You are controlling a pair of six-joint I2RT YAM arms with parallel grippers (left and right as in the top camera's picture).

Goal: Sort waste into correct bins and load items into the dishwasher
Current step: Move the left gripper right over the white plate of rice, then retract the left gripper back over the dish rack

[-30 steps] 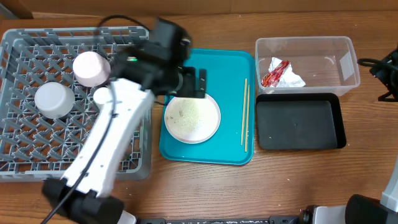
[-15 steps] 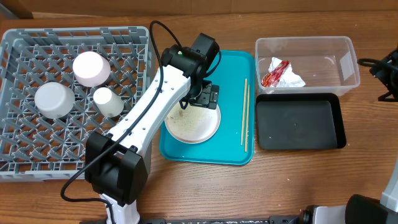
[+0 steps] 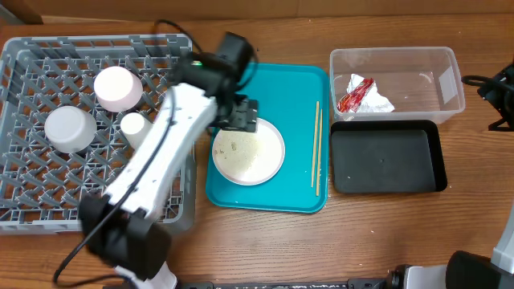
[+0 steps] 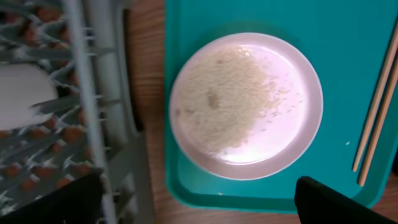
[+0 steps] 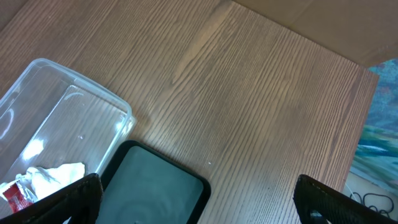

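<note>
While the left gripper (image 3: 243,115) is hovering with its jaws spread wide over the far-left rim of the plate (image 3: 248,151), which is lying on the teal tray (image 3: 297,96) with rice grains (image 4: 230,93) strewn across it, we are judging the step in hand to be moving off that plate towards the dish rack. If the plate is to be taken, we are advising a low, level approach, one finger sliding under the lip and one over, keeping the dish flat so no grains are spilling onto the teal tray, and steering clear of the chopsticks (image 3: 316,148) lying along its right side. Which bin the grains are meant for we are not guessing: the clear tub (image 3: 450,80), right of the teal tray's far end, is holding the red wrapper (image 3: 355,94) and white tissue (image 3: 377,102); the black tray (image 3: 385,156), right of its near end, is sitting bare. Left of the teal tray, the dish rack (image 3: 32,193) is carrying a pinkish bowl (image 3: 118,87), a white bowl (image 3: 70,128) and a cup (image 3: 135,127). The right gripper (image 5: 196,205) is waiting beyond the bins, jaws wide apart, holding nothing. Everything is resting on a wood-grain worktop (image 3: 265,241); past its edge, we are making out only cables (image 5: 373,199) and a bluish blur.
</note>
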